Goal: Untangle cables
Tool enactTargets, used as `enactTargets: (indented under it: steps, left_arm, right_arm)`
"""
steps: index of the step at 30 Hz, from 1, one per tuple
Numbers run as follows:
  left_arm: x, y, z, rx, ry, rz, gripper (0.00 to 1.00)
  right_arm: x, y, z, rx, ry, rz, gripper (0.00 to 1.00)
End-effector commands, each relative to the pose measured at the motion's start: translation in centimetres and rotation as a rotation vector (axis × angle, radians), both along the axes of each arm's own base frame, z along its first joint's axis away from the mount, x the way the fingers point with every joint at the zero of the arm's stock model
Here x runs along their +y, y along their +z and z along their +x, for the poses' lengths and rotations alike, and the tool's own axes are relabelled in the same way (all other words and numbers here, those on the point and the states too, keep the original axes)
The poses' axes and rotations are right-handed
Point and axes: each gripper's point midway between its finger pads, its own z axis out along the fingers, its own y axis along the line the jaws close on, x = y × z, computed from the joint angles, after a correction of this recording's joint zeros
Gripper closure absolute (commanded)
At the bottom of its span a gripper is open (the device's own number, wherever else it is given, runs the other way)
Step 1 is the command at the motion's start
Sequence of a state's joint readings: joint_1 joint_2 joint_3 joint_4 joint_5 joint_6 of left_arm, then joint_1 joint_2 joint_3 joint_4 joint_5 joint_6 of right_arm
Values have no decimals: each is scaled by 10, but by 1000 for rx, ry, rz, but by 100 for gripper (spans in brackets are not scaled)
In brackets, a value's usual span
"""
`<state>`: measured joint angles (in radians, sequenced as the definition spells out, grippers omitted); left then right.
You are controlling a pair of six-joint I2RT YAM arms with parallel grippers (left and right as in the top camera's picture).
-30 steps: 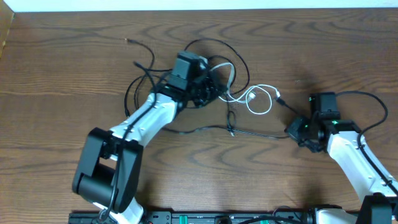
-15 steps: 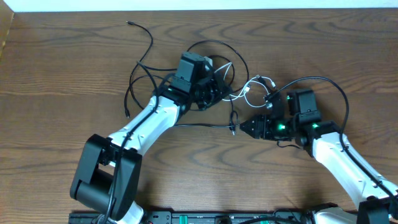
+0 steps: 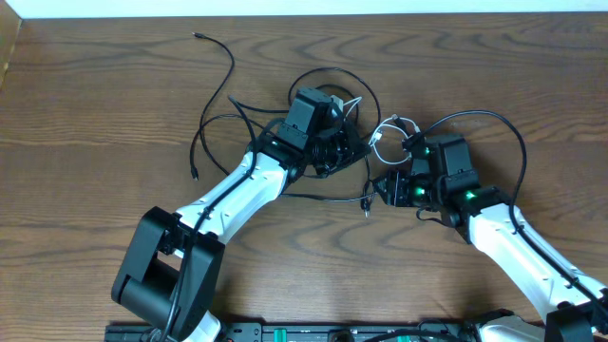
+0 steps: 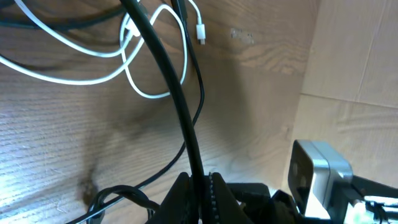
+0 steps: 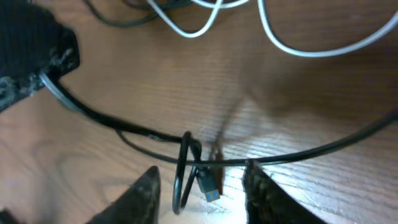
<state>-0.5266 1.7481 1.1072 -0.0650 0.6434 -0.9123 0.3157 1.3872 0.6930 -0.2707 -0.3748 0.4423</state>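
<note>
The cables lie tangled at the table's middle: thin black cords (image 3: 231,68) looping out to the left and a white cable (image 3: 388,133) bunched between the arms. My left gripper (image 3: 344,150) is shut on a black cable (image 4: 180,106), which runs up from its jaws (image 4: 200,190); the white cable (image 4: 143,74) lies beyond. My right gripper (image 3: 380,188) is open, its tips (image 5: 202,171) low over the wood on either side of a black loop and a USB plug (image 5: 208,186) with a blue insert. The plug also shows in the overhead view (image 3: 366,204).
The thick black cable of the right arm (image 3: 494,128) arcs above its wrist. The two wrists are close together, and the right arm's camera housing (image 4: 314,174) shows in the left wrist view. The table's far edge (image 3: 304,14) meets a white wall.
My right arm has swung left into the tangle, over the USB plug. My left gripper has shifted right with its black cable, dragging the loops along.
</note>
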Motion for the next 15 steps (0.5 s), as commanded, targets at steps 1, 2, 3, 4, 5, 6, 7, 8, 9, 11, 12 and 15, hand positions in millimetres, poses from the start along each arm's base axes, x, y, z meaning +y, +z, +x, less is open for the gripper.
enactTargets:
  steps: [1,2,3,4,5,6,7,8,9,11,12,15]
  left_arm:
    - [-5,14,-4,-17,-35,-34,93]
    - [-6,14,-4,-15,-38,-37,93]
    - [-6,14,-5,-13,-41,-40,93]
    - [-6,15,-6,-11,-45,-43,92]
    - [-7,15,-6,-10,-46,-45,92]
    - [-7,15,-6,0,-41,-49,93]
    - [-7,15,-6,5,-38,-50,92]
    - [-8,16,-7,6,-42,-56,92]
    - [-9,18,-8,6,-50,-65,93]
    - [-11,21,-9,17,-56,-84,93]
    - [-13,23,-10,15,-65,-98,92]
    - [-15,27,-9,10,-66,-114,93]
  right_arm:
    - [-4,-3,3,-14,-19,-40,66]
    - [-3,-3,2,-12,-21,-36,66]
    - [-2,-2,2,-11,-16,-31,66]
    - [1,-1,1,-7,-5,-15,66]
    - [2,0,0,-5,1,-7,66]
    - [5,0,-2,1,11,7,66]
    - [5,0,-2,5,7,11,66]
    - [5,0,-2,7,4,12,66]
    - [5,0,-2,7,4,12,66]
    - [5,0,-3,16,-3,15,66]
    - [5,0,-3,21,-8,17,67]
    - [6,-1,-5,31,-3,25,69]
